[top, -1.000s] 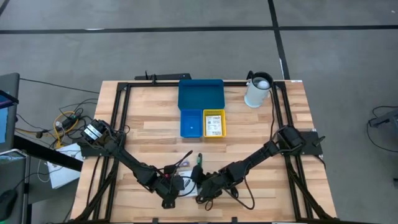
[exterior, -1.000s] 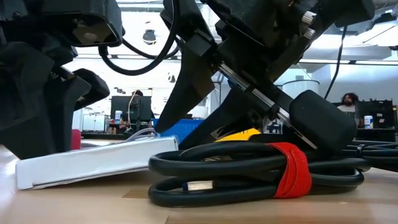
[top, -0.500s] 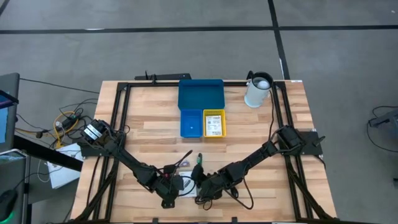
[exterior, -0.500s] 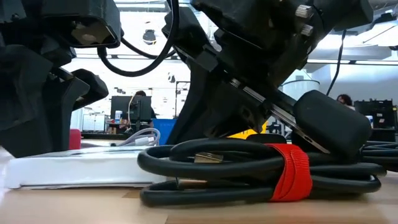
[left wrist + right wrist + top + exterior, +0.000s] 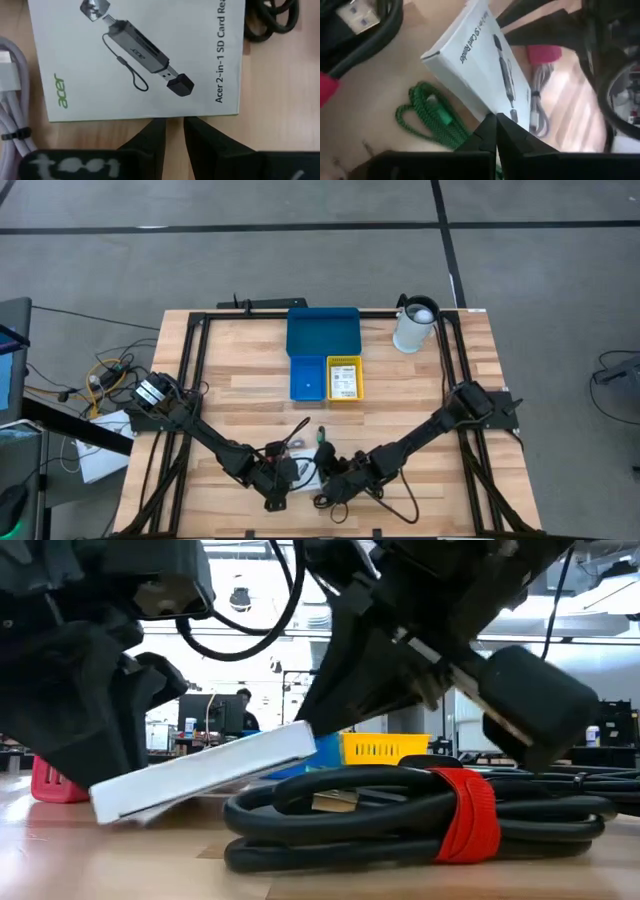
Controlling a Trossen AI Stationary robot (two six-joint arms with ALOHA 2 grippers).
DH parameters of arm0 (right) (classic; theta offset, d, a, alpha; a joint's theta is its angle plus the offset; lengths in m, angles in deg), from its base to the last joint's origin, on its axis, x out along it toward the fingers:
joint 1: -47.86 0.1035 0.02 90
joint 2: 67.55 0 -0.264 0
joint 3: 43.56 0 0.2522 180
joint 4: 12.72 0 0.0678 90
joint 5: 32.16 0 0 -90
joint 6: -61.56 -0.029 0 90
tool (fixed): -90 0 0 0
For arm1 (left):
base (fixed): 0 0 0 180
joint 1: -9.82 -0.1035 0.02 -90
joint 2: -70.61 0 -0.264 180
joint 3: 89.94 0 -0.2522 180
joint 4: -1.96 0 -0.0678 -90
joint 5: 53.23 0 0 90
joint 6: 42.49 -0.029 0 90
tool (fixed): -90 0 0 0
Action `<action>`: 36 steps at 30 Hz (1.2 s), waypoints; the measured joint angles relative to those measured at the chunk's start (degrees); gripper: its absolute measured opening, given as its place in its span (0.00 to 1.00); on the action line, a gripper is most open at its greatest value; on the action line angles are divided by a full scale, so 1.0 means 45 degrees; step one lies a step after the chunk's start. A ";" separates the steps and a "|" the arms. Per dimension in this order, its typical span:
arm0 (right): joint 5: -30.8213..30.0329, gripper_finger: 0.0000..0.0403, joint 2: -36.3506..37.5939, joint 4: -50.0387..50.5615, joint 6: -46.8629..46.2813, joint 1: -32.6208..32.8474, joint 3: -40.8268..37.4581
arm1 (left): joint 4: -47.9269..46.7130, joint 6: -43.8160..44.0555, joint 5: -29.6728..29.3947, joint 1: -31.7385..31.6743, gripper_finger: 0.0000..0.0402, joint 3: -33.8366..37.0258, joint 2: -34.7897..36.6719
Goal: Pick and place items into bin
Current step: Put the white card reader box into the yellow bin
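step: lift white box (image 5: 205, 772) off counter (image 5: 240, 385) near front edge | right hand (image 5: 495, 131) clamped on box edge, one end raised | left hand (image 5: 172, 131) nearly together beside box, gripping nothing | raise clear of black cable (image 5: 420, 818), carry level to bin (image 5: 322, 332) at back edge

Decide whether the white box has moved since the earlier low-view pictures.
Yes. The white box has tipped up at its end above the coiled black cable, which stays on the table.

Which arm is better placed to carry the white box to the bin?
Right. The right gripper pinches the box's edge, and that end is tilted up off the table. The left gripper just sits at a box edge.
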 joint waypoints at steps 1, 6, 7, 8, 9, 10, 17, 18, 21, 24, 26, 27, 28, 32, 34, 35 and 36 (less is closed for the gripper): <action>-0.0088 0.00 0.0125 0.0281 -0.0075 0.0002 -0.0001 | 0.0073 0.0014 -0.0089 0.0000 0.15 -0.0001 0.0000; -0.0469 0.00 0.0686 0.0965 -0.0482 0.0095 0.0005 | 0.0229 0.0110 -0.0372 -0.0013 0.15 -0.0035 0.0003; -0.0527 0.00 0.0744 0.0941 -0.0528 0.0097 0.0015 | 0.0223 0.0110 -0.0385 -0.0019 0.15 -0.0044 0.0010; -0.0572 0.00 0.0794 0.0951 -0.0554 0.0099 0.0034 | 0.0203 0.0110 -0.0413 -0.0019 0.15 -0.0039 0.0010; -0.0566 0.00 0.0875 0.1231 -0.0616 0.0130 0.0021 | 0.0262 0.0110 -0.0457 -0.0019 0.15 -0.0039 0.0010; -0.0601 0.00 0.0955 0.1465 -0.0693 0.0155 -0.0019 | 0.0375 0.0110 -0.0481 -0.0019 0.15 -0.0041 0.0018; -0.0781 0.00 0.1038 0.1739 -0.0875 0.0194 -0.0015 | 0.0591 -0.0112 -0.0571 -0.0010 0.15 -0.0044 0.0024; -0.0779 0.00 0.1038 0.1759 -0.0932 0.0204 -0.0015 | 0.0701 -0.0204 -0.0566 -0.0010 0.15 -0.0039 0.0024; -0.0776 0.00 0.1038 0.1861 -0.1028 0.0222 -0.0015 | 0.0861 -0.0353 -0.0571 -0.0010 0.15 -0.0039 0.0024; -0.0781 0.00 0.1038 0.1935 -0.1028 0.0253 -0.0015 | 0.0856 -0.0395 -0.0566 -0.0010 0.15 -0.0034 0.0024; -0.0790 0.00 0.1038 0.2335 -0.1114 0.0253 -0.0015 | 0.0835 -0.0395 -0.0550 -0.0010 0.15 -0.0033 0.0024; -0.0785 0.00 0.1038 0.2684 -0.1203 0.0252 -0.0015 | 0.0832 -0.0395 -0.0536 -0.0010 0.15 -0.0029 0.0024; -0.0775 0.00 0.1038 0.3099 -0.1364 0.0234 -0.0015 | 0.0832 -0.0395 -0.0526 -0.0009 0.15 -0.0029 0.0028; -0.0490 0.00 0.1038 0.4425 -0.2062 0.0121 -0.0023 | 0.0817 -0.0395 -0.0491 -0.0005 0.15 -0.0024 0.0024; -0.0105 0.01 0.1038 0.4630 -0.2170 0.0117 -0.0028 | 0.0797 -0.0390 -0.0520 0.0000 0.15 -0.0024 0.0024; 0.0066 0.02 0.1038 0.4580 -0.2159 0.0119 -0.0029 | 0.0779 -0.0395 -0.0570 0.0004 0.15 -0.0024 0.0024; 0.0252 0.04 0.1038 0.4466 -0.2098 0.0149 -0.0029 | 0.0769 -0.0395 -0.0575 -0.0005 0.15 -0.0024 0.0024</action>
